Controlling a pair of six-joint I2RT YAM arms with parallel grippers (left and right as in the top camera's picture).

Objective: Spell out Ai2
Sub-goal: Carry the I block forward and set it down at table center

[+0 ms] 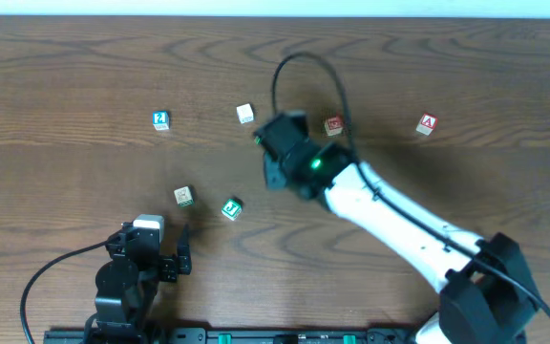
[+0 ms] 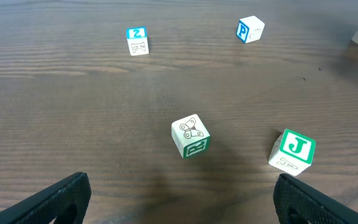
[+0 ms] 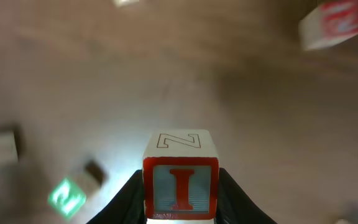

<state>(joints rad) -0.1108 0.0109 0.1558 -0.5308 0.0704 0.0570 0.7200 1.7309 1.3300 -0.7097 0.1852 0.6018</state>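
Note:
My right gripper (image 1: 272, 158) is shut on a red "I" block (image 3: 180, 185) and holds it above the table at mid-centre; the overhead view hides the block under the gripper. The red "A" block (image 1: 427, 124) lies at the far right. The blue "2" block (image 1: 160, 119) lies at the far left and also shows in the left wrist view (image 2: 137, 40). My left gripper (image 1: 180, 256) is open and empty near the front left edge, its fingers wide apart in the left wrist view (image 2: 182, 208).
A green "J" block (image 1: 232, 207) and a green picture block (image 1: 183, 196) lie in front of my left gripper. A blue "P" block (image 1: 245, 114) and another red block (image 1: 333, 125) lie beside my right gripper.

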